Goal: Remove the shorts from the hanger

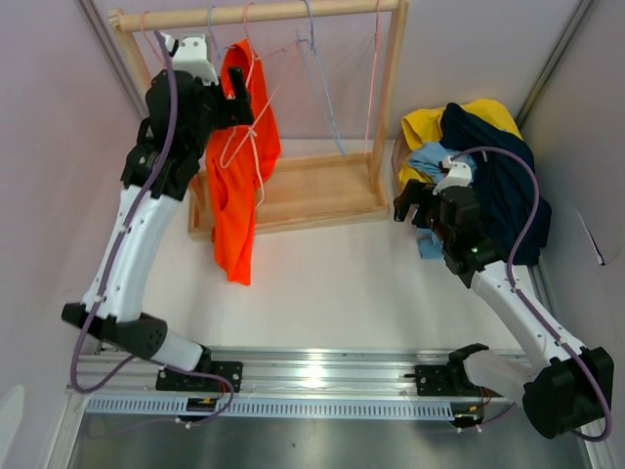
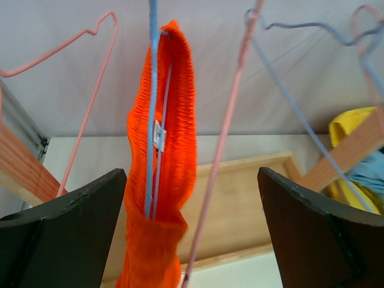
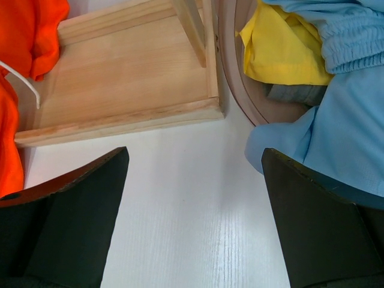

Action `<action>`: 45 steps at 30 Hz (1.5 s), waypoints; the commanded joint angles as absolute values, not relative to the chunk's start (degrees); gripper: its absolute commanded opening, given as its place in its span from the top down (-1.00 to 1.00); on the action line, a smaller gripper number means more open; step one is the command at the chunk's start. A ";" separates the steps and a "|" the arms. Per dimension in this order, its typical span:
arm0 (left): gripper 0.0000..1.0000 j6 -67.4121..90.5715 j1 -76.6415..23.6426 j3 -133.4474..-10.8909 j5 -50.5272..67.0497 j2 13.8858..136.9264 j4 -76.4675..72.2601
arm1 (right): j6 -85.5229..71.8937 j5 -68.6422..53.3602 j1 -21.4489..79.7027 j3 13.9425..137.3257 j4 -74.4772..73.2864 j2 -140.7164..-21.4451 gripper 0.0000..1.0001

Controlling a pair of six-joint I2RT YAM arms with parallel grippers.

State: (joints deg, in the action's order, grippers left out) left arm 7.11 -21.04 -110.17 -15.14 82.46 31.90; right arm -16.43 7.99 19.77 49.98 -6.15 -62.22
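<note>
My left pincer (image 2: pixel 192 177) is released, its two dark fingers (image 2: pixel 66 234) spread wide. It is raised high at the far left of the bench (image 1: pixel 332 283), below the top bar of the wooden rack (image 1: pixel 259 14). Between the fingers, touching neither, hang the orange shorts (image 2: pixel 177 126). The gathered waistband is looped over a thin wire hanger (image 2: pixel 152 120), which looks bluish from my wrist, though I cannot be sure of its colour. From the hanger the shorts drop past the rack's flat base board (image 1: pixel 312 191) towards the bench top. A bare pink hanger (image 2: pixel 90 102) hangs just to one side of the shorts, and a pale blue one (image 2: pixel 300 114) hangs further along the bar.

My right pincer (image 3: pixel 195 157) is released too, with its fingers wide and nothing between them. It is well above bare white bench near the right edge, just off the near corner of the rack's base. Beside it, by the far right corner, is a heap of clothes (image 1: pixel 493 166). A yellow piece (image 3: pixel 282 51) and a light blue piece (image 3: pixel 336 126) spill over a round brown rim (image 3: pixel 231 84).
</note>
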 commanded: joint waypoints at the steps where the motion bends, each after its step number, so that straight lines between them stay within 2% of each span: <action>1: -0.93 8.00 -17.93 -117.85 -13.62 87.51 32.52 | -14.94 9.67 20.04 49.31 -5.54 -60.12 -0.99; 5: -0.90 8.52 -16.00 -123.13 -12.75 91.22 33.93 | -14.50 9.93 20.04 48.25 -5.54 -59.85 -0.99; 10: -0.86 9.40 -14.59 -122.08 -11.96 91.49 32.43 | -14.68 9.23 20.04 47.99 -4.84 -60.82 -0.99; 12: -0.72 9.75 -14.15 -121.55 -11.25 91.76 32.26 | -14.68 9.23 19.95 47.99 -4.66 -61.34 -0.99; 16: -0.29 9.93 -13.80 -118.49 -10.99 91.67 31.20 | -14.59 9.32 19.95 47.81 -4.39 -61.79 -0.99; 21: -0.13 10.11 -13.71 -116.37 -10.90 92.11 30.50 | -14.33 9.67 19.95 47.46 -4.48 -61.79 -0.99; 22: -0.02 10.11 -13.71 -116.45 -10.90 92.63 30.67 | -14.41 9.67 19.95 47.46 -4.48 -61.79 -0.99; 24: 0.06 10.02 -13.71 -116.98 -10.64 93.25 30.94 | -14.41 9.76 19.95 47.37 -4.48 -61.79 -0.99; 25: 0.43 9.93 -13.62 -117.59 -10.55 94.30 31.98 | -14.41 9.84 19.95 47.37 -4.57 -61.79 -0.99; 27: 0.97 10.19 -13.54 -120.92 -10.90 95.71 33.74 | -14.33 9.76 19.86 47.29 -4.57 -61.79 -0.99; 33: 1.00 9.67 -13.54 -124.01 -11.25 95.10 35.33 | -14.41 9.49 19.86 47.02 -4.75 -61.70 -0.99; 41: 1.00 6.42 -15.29 -138.66 -12.30 92.37 41.74 | -15.38 7.74 20.04 46.41 -2.99 -62.49 -0.99; 45: 1.00 6.06 -15.73 -139.05 -11.61 88.17 43.60 | -15.73 6.95 20.21 46.67 -2.55 -62.67 -0.99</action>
State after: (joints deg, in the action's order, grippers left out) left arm 7.81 -15.25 -135.70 -11.79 94.70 45.93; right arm -15.03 7.81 19.79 46.68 -5.48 -62.57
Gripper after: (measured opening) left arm 0.025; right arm 0.993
